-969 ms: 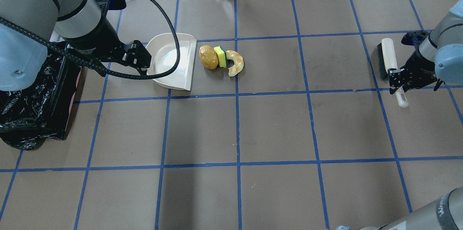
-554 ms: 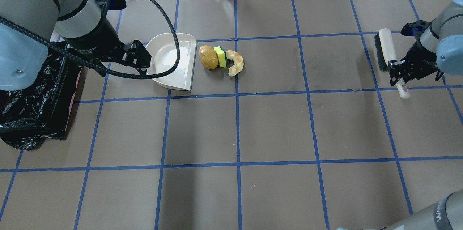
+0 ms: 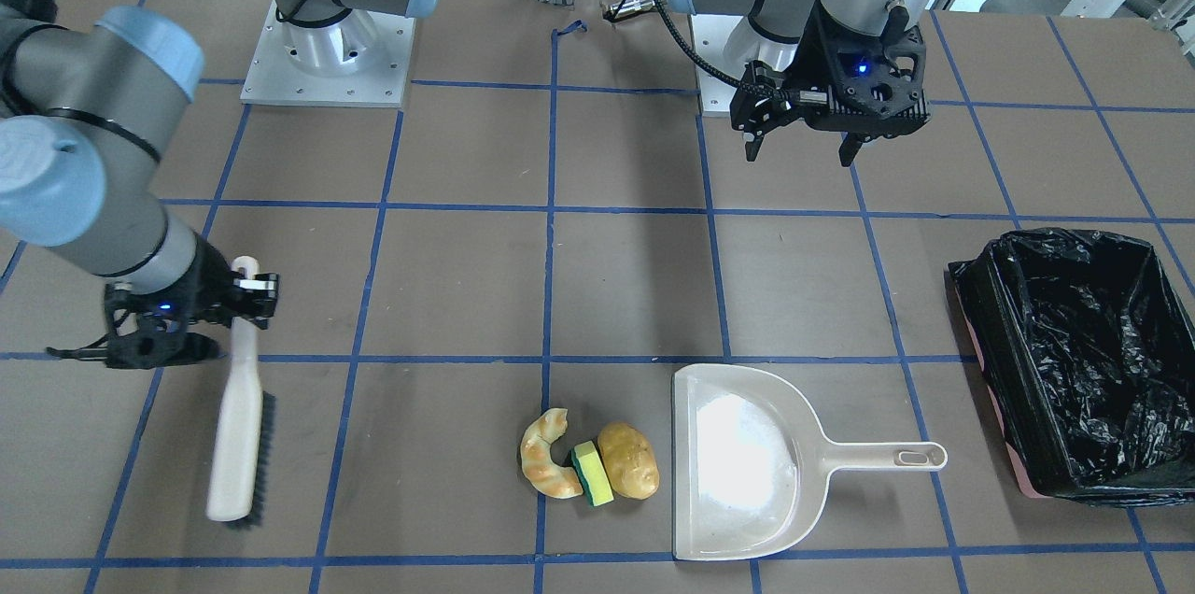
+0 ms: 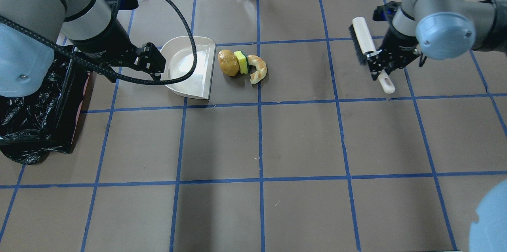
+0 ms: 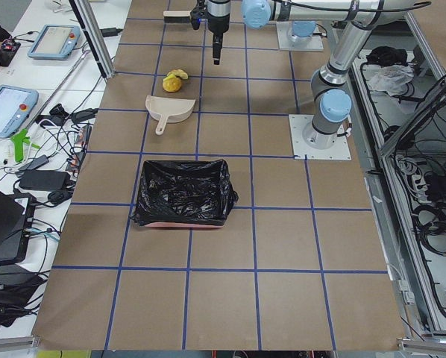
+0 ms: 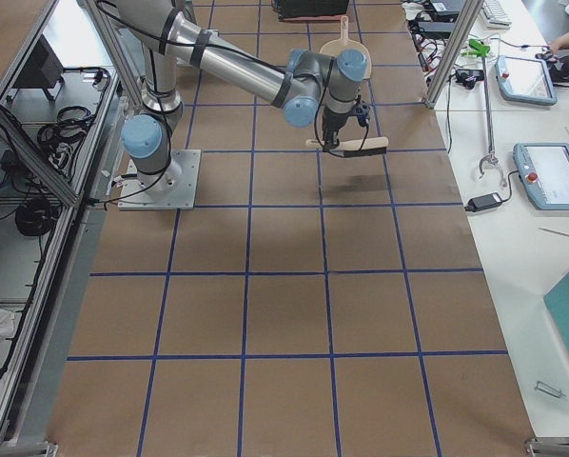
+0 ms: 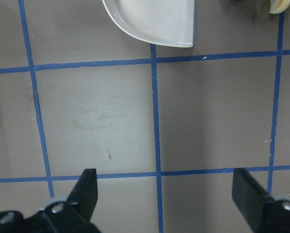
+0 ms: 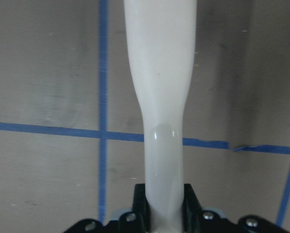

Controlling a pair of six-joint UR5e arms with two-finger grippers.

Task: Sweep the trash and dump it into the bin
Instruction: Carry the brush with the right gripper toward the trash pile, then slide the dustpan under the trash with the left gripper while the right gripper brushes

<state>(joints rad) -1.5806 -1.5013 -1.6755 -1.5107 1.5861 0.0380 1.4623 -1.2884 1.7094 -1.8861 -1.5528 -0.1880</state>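
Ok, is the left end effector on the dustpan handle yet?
Apart. The front-facing view shows the open left end effector hanging clear of the dustpan handle, with a wide gap between them.

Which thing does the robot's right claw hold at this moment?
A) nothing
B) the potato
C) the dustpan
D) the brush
D: the right claw is shut on the handle of the brush, while the dustpan lies free on the table.
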